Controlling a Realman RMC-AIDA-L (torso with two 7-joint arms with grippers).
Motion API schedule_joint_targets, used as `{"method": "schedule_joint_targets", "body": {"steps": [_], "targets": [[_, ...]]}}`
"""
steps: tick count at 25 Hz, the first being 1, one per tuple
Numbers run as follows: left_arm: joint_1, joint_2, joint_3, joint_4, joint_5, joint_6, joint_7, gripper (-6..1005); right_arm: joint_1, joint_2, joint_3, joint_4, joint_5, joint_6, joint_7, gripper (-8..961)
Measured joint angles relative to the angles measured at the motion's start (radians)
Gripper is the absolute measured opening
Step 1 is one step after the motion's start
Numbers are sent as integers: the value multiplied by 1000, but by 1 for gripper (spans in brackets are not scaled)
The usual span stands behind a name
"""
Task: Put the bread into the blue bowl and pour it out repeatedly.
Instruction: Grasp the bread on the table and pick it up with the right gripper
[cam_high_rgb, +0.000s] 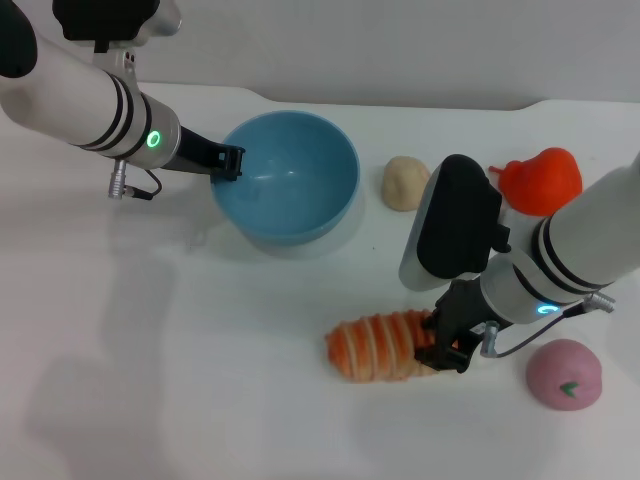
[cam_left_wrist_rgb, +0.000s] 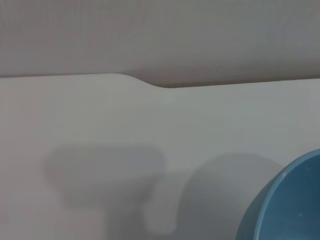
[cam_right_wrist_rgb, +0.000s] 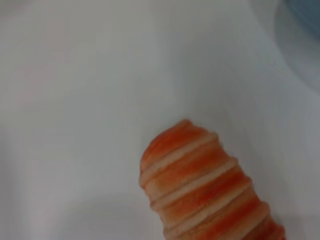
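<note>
The bread (cam_high_rgb: 380, 346), an orange-and-cream striped loaf, lies on the white table at the front middle. It shows in the right wrist view (cam_right_wrist_rgb: 205, 187). My right gripper (cam_high_rgb: 446, 343) is down at the loaf's right end, with a finger on either side, part open. The blue bowl (cam_high_rgb: 290, 180) stands upright at the back middle, with nothing in it. Its rim shows in the left wrist view (cam_left_wrist_rgb: 285, 205). My left gripper (cam_high_rgb: 229, 161) is shut on the bowl's left rim.
A small round beige lump (cam_high_rgb: 405, 183) lies right of the bowl. A red-orange toy (cam_high_rgb: 543, 181) sits at the back right, behind my right arm. A pink round toy (cam_high_rgb: 565, 374) lies at the front right. The table's far edge (cam_high_rgb: 400, 103) runs behind the bowl.
</note>
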Motion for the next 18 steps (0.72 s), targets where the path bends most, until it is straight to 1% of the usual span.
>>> {"method": "schedule_joint_targets", "body": {"steps": [6,7,8,12,16,18], "targets": [[0,0,0,0,0,0,2,-1,-1,1,56,-29,69,-23,2,327],[0,0,0,0,0,0,3,-1,-5,0,81,-27,72,-20,-9,315],[0,0,0,0,0,0,3,-1,-5,0,81,-27,72,-20,-9,302],[-1,0,0,0,0,0,8,0,-10,-1,138,-28,76,10,-37,256],[-1,0,1,0,0,0,9,0,-22,-2,156,-20,79,17,-42,220],[-1,0,3,0,0,0,9,0,-26,-3,162,-19,83,21,-45,187]]}}
